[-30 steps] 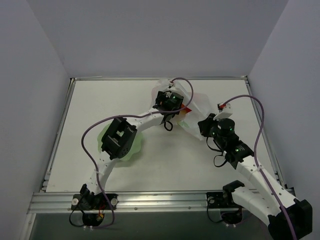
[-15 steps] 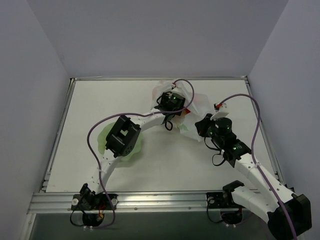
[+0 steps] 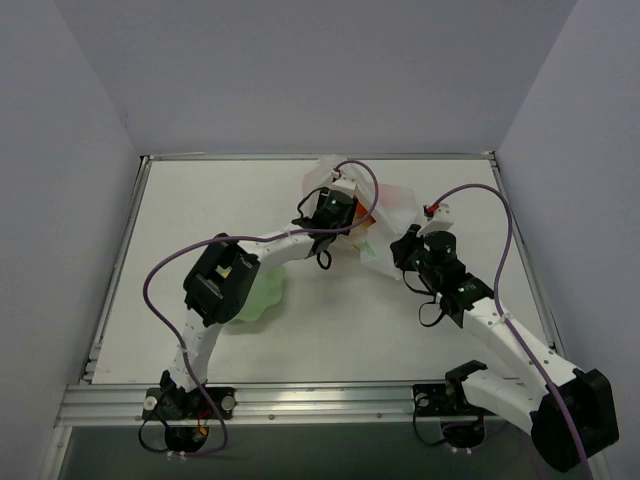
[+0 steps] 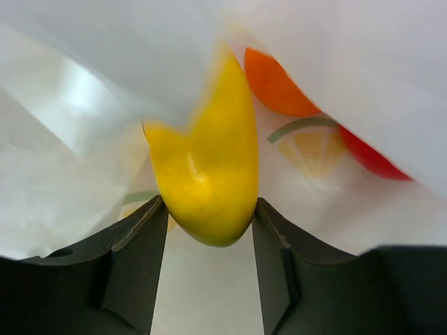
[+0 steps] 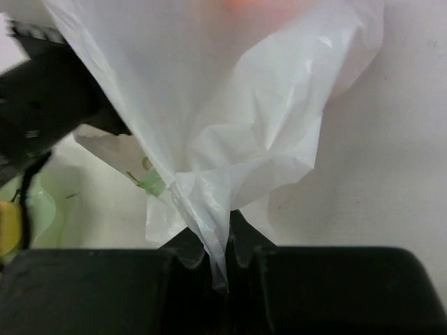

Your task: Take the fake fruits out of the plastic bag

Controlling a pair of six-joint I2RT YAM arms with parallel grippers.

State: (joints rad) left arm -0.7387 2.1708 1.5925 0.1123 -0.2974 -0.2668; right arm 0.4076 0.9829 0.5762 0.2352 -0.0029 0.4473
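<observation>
Gripping yellow fruit (image 4: pixel 209 167) with left gripper (image 4: pixel 209 207), both fingers touching its sides, deep inside plastic bag (image 5: pixel 230 105). Pinching bag's gathered edge with right gripper (image 5: pixel 216 246), clenched tight, keeping mouth lifted off table (image 3: pixel 200 220). Beyond that: orange fruit (image 4: pixel 276 87) and red fruit (image 4: pixel 370 157) under the film, not out. Outside, green bowl (image 3: pixel 262 295) near left arm, with yellow piece (image 5: pixel 7 229) in it, probably one fruit already removed; can't confirm. Judging roughly early-to-mid: one grasped, not yet extracted, at least two more left inside.
</observation>
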